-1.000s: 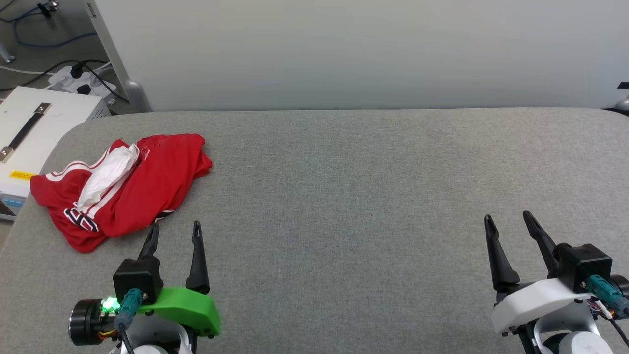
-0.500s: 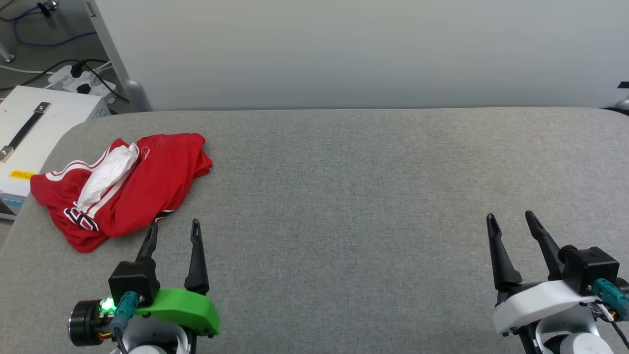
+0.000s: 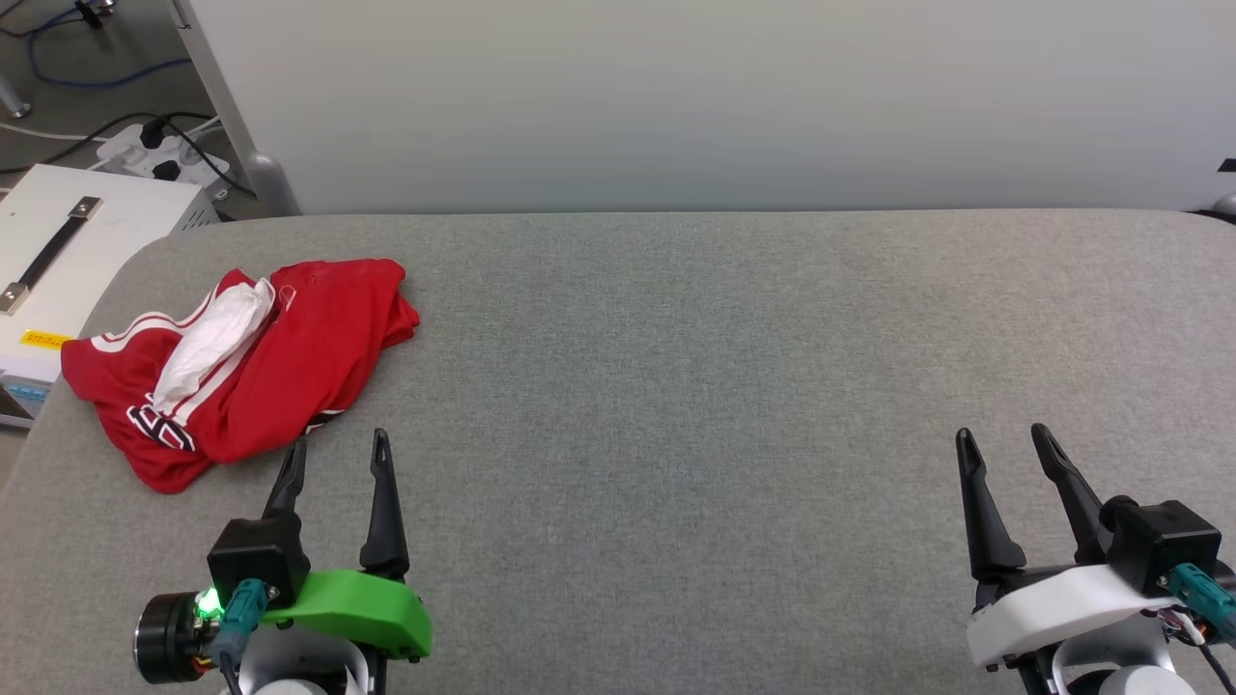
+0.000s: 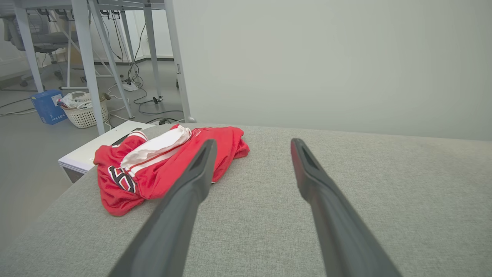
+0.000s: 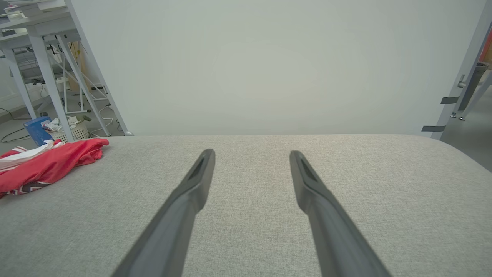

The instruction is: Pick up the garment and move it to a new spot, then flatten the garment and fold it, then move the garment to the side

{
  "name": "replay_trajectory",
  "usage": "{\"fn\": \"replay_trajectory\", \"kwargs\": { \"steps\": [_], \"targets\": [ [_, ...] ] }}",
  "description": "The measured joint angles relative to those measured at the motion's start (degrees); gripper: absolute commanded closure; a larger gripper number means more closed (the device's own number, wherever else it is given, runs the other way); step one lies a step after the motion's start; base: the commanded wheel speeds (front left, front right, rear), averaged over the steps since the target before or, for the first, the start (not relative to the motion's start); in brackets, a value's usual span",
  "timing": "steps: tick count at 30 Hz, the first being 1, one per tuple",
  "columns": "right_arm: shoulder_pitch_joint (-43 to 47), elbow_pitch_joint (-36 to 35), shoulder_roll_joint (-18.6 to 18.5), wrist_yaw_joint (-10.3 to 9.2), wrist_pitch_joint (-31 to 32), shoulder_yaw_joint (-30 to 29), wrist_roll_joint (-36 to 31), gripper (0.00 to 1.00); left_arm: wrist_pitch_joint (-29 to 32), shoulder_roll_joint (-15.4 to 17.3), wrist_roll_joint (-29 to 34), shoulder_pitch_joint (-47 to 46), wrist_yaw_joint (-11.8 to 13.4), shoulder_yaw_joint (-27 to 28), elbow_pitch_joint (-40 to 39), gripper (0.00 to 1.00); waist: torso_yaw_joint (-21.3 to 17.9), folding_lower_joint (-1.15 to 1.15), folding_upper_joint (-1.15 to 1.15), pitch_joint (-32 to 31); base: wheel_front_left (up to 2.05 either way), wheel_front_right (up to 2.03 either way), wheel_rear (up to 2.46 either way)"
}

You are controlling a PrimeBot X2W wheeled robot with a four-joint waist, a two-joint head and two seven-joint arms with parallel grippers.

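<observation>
Jaws of the L gripper (image 3: 340, 439) stand wide apart, released, gripping no cloth. We see its two dark fingers (image 3: 384, 502) pointing toward the garment (image 3: 290, 367). The finger on the garment's side seems to have its tip just beside the near hem, but it's held higher up, not touching. In the L wrist view that same finger crosses in front of the red cloth.

The R gripper (image 3: 1001, 431) is likewise spread open and released. It sits well apart from the garment, far over to the garment's right, above bare grey desk (image 3: 676, 386).

The garment lies crumpled in a heap, not flattened and not folded. It's red w/ a bunched white sleeve (image 3: 217, 338) on top, red-and-white stripe trim along it, and a bit of black white-outlined lettering (image 3: 159, 430) on the side nearest us. It rests on the desk's L end, close to the rounded corner.

Just past the garment's L side, off the desk, stands a white box (image 3: 106, 232) w/ a black handle and a yellow label. Behind the garment, beyond the desk edge, rises a pale partition (image 3: 676, 97). To the garment's far L, a power strip (image 3: 159, 154) w/ cables lies on the floor. In the L wrist view, farther back from the garment, we see a white basket (image 4: 86, 113) beside a blue box (image 4: 48, 109).
</observation>
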Motion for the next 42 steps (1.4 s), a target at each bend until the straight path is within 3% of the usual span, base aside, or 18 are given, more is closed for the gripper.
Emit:
{"fn": "replay_trajectory", "kwargs": {
  "steps": [8,18,38,42],
  "targets": [
    [0.09,0.14,0.0,0.0,-0.85,0.55,0.42,0.0,-0.98,0.0,-0.42,0.05,0.24,-0.2,0.15,0.0,0.59,0.0,0.0,0.07,0.0,0.0,0.0],
    [0.08,-0.03,0.01,0.0,-2.27,2.94,0.33,0.0,-2.31,-0.01,-1.85,0.05,0.76,0.32,-0.01,0.0,4.78,0.0,0.0,0.95,0.0,0.0,0.0],
    [-0.09,-1.03,-0.26,0.0,-4.72,7.79,-0.19,0.0,-4.72,-0.02,-6.51,0.04,1.37,3.09,-0.15,0.0,17.72,0.0,0.0,3.2,0.0,0.0,0.0],
    [-0.16,-1.75,-0.63,0.0,-5.54,8.86,-0.08,0.0,-5.57,-0.02,-7.73,0.09,1.43,4.19,-0.1,0.0,21.74,0.0,0.0,4.04,0.0,0.0,0.0]
  ]
}}
